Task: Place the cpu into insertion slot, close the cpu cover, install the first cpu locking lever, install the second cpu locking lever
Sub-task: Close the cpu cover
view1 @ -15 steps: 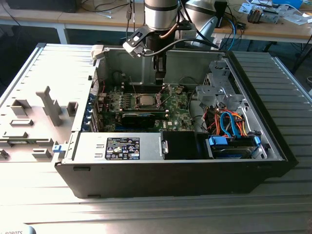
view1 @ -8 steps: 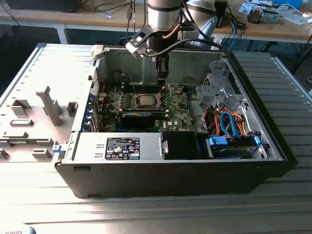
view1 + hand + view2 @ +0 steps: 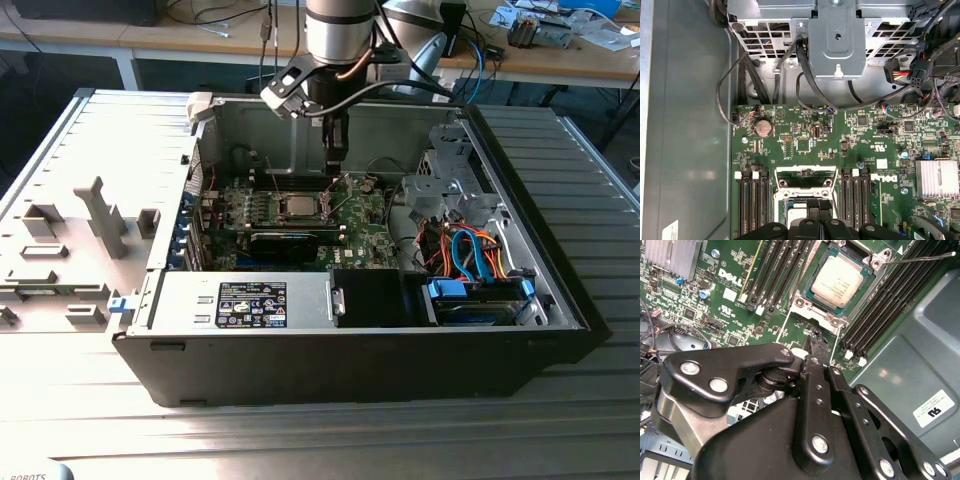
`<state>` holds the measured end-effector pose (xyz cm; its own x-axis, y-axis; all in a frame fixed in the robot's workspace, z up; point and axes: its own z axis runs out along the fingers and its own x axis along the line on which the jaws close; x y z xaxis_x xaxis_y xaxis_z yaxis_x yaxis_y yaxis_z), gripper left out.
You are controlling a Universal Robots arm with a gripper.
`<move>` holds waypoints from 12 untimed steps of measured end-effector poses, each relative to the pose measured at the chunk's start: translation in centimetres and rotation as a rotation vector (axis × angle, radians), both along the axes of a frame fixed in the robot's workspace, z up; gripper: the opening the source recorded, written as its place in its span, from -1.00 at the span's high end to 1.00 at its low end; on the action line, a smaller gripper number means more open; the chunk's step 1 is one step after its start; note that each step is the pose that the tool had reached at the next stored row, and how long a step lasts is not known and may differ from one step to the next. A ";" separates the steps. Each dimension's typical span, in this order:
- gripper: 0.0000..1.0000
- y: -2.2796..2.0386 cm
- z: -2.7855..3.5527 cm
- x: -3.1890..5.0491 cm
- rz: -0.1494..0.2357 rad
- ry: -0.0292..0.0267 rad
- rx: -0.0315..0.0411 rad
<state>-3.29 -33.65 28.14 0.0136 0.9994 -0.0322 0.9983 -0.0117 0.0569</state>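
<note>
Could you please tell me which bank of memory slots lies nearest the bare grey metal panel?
The bank on the coin-cell battery's side, bordering the panel; the other bank lies toward the finned heatsink.

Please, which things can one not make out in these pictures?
- What the pincer tip touches: second wrist view, its own body blocks it.
- Most of the cpu: first wrist view, behind the pincer, cut by the edge.
- One corner of the cpu cover: second wrist view, cut by the edge.
</note>
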 end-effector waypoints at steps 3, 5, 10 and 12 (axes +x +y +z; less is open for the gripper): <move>0.79 0.00 -0.05 0.16 0.000 0.0002 0.0000; 0.79 0.01 -0.09 0.27 0.000 0.0002 0.0001; 0.79 0.01 -0.16 0.46 0.000 0.0004 0.0000; 0.79 0.01 -0.19 0.50 0.000 0.0003 0.0001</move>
